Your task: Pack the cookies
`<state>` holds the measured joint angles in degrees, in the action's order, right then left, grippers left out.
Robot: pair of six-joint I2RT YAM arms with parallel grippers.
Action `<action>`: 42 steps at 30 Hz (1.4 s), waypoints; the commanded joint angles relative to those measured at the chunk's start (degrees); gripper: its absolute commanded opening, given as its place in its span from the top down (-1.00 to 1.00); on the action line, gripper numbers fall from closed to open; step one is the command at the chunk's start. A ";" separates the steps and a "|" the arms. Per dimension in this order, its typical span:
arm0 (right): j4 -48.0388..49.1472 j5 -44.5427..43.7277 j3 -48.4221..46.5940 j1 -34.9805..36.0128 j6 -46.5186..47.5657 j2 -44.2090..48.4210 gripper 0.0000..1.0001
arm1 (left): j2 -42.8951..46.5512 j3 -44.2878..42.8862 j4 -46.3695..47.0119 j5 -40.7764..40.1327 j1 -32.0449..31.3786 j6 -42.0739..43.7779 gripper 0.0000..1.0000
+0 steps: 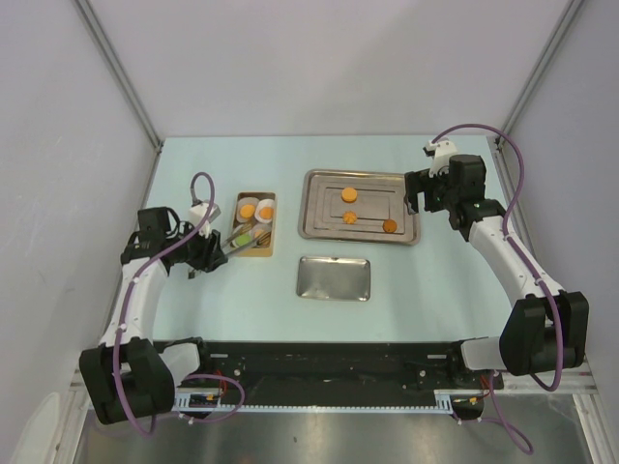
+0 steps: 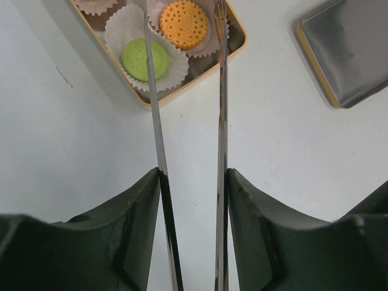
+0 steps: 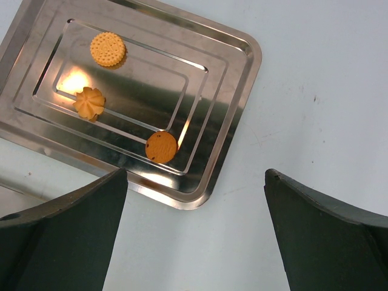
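Observation:
Three orange cookies (image 3: pixel 161 146) lie on the steel tray (image 1: pixel 314 224). More cookies sit in white paper cups in the tan box (image 1: pixel 269 246): three orange ones (image 2: pixel 183 24) and a green one (image 2: pixel 145 59). My left gripper (image 2: pixel 194 173) is half open on metal tongs (image 2: pixel 222 121), its fingers pressed on the two blades. The blades stand apart and run either side of an orange cookie in the box; their tips are out of frame. My right gripper (image 3: pixel 196 171) hangs open and empty at the tray's right corner (image 1: pixel 416 198).
A shiny steel lid (image 1: pixel 333 278) lies flat in front of the tray, also at the right of the left wrist view (image 2: pixel 351 54). Grey walls with metal posts close in the table on three sides.

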<state>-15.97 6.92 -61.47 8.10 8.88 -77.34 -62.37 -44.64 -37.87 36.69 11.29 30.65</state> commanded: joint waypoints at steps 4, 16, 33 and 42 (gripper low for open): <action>1.46 -0.33 -0.75 -0.01 0.78 0.96 -0.99 | -0.21 -0.53 0.43 3.74 0.49 2.13 -0.10; 1.55 -0.41 -0.67 0.16 0.87 0.44 -1.00 | 4.35 -2.46 1.83 3.66 0.40 -1.38 -0.07; 1.55 -0.41 -0.75 0.08 0.87 0.70 -1.00 | 4.90 -3.35 20.28 -7.85 1.80 -17.64 -0.04; 1.64 -0.59 -0.75 0.07 0.96 0.61 -0.99 | -6.96 -4.83 31.27 -13.31 3.30 -22.47 -0.04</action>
<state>-15.97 6.90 -61.47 8.10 8.91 -77.34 -64.60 -46.11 -14.04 25.91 13.69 11.81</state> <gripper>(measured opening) 0.994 0.523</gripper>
